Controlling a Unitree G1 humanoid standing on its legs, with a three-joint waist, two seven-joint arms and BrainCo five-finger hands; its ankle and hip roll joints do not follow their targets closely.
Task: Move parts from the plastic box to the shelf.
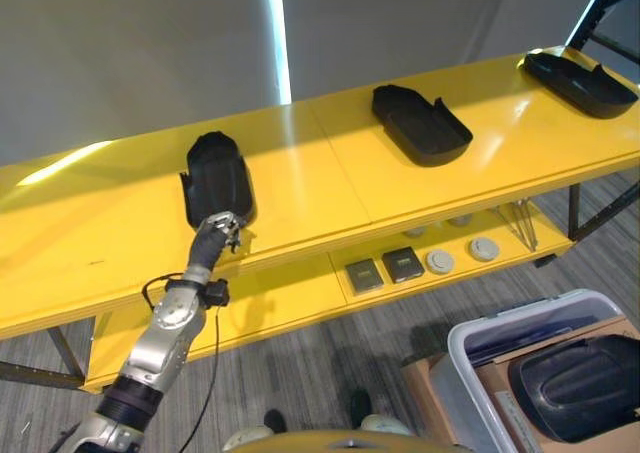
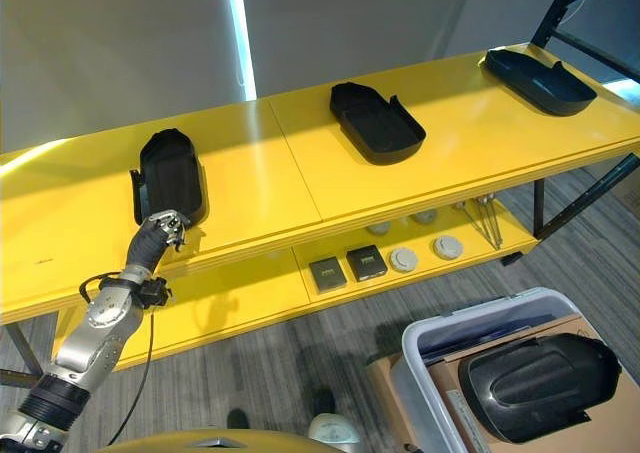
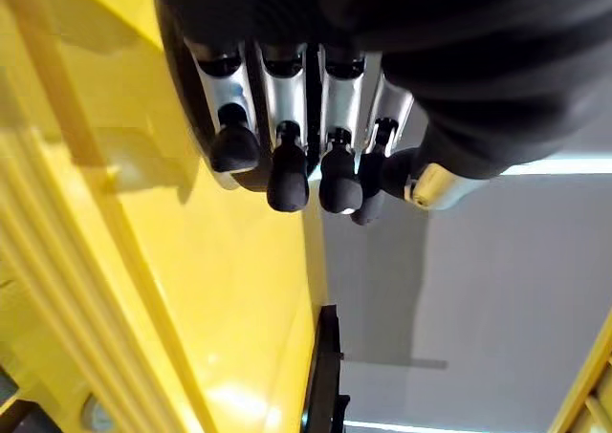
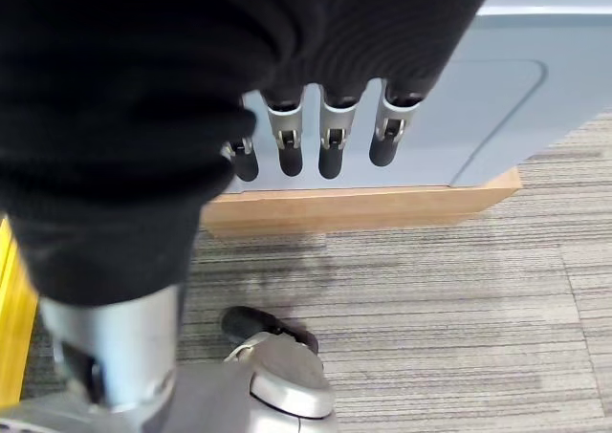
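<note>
At the near right, a grey plastic box stood on a cardboard carton, and a black part lay in it, filling most of its open top. The right hand hung low beside the box wall, its fingers straight and relaxed, holding nothing.

Farther off ran the yellow shelf, two levels deep. On the lower level, toward the right, sat two dark square pieces side by side, then two pale round discs, with thin metal rods lying just beyond them to the right.

At the top level's near edge on the left, the left hand held the near end of a black part. In the left wrist view its fingers were bent nearly shut in a row, their dark tips at the part's edge.

A second black part lay at mid-shelf, well apart from the first. A third lay at the far right end, near a dark upright frame. Behind the shelf stood a grey wall with a bright vertical strip.
</note>
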